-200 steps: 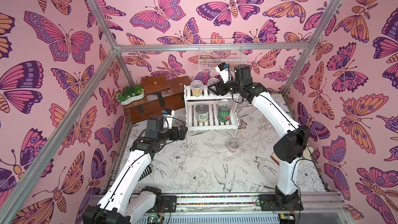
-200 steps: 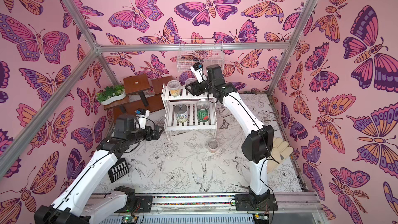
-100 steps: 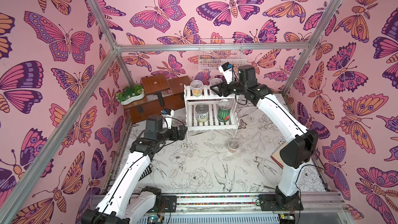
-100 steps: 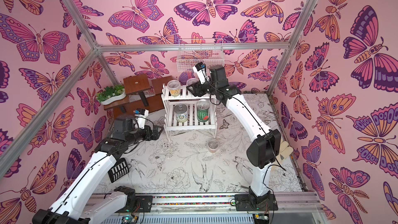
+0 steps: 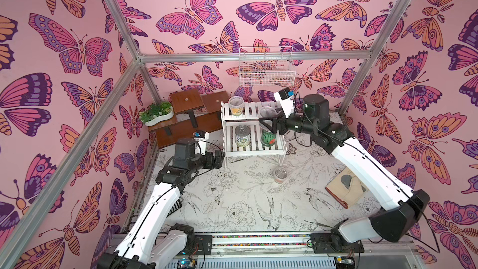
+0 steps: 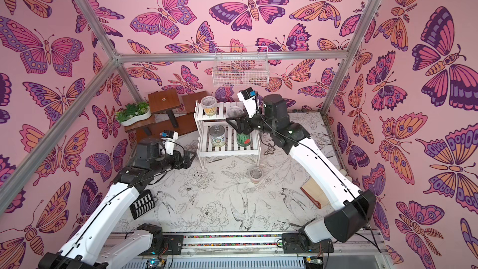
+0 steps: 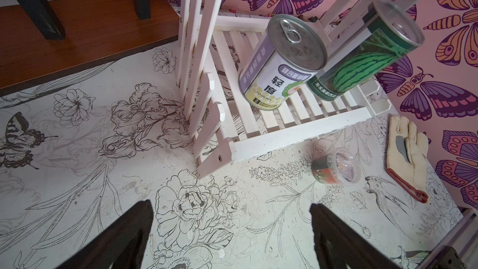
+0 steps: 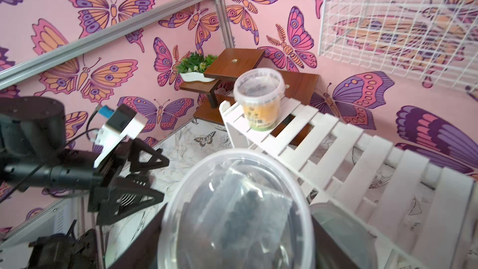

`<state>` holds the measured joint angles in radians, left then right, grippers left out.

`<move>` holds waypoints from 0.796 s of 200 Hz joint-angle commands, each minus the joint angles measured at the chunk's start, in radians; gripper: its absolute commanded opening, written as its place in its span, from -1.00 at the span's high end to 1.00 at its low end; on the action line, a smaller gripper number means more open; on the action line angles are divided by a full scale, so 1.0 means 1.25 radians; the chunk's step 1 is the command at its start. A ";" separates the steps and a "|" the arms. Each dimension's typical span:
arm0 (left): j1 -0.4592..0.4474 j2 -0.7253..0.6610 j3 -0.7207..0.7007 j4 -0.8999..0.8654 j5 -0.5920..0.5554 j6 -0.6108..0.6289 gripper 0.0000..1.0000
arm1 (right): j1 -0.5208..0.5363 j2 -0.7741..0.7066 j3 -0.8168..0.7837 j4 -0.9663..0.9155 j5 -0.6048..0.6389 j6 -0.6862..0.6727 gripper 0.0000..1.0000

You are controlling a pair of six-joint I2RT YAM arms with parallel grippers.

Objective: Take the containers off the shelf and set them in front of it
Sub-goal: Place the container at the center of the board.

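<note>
Floral mat [image 7: 77, 177], red cup [image 7: 333, 166] (left-wrist view)

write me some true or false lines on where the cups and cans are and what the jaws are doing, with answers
1. The yellow cup stands on the upper tier of the shelf. True.
2. Both cans sit on the table in front of the shelf. False: the white-green can and the watermelon can stand on the lower tier.
3. The right gripper holds the dark cup. True.
4. The left gripper is shut on a can. False: its jaws are open and empty.
5. The orange-red cup is on the table in front of the shelf. True.
</note>
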<state>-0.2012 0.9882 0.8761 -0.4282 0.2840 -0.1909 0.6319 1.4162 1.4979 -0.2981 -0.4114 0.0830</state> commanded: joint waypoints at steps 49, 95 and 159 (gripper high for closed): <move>0.005 -0.020 -0.025 -0.018 -0.006 0.004 -1.00 | 0.133 -0.155 -0.280 0.120 0.060 0.083 0.00; 0.006 -0.018 -0.025 -0.017 -0.003 0.008 -1.00 | 0.191 -0.168 -0.441 0.249 0.110 0.139 0.02; 0.006 -0.021 -0.025 -0.023 -0.005 0.007 -1.00 | 0.227 -0.079 -0.566 0.403 0.164 0.179 0.02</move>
<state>-0.2012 0.9737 0.8589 -0.4431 0.2840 -0.1909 0.9024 1.2800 0.8307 0.0715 -0.2558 0.2695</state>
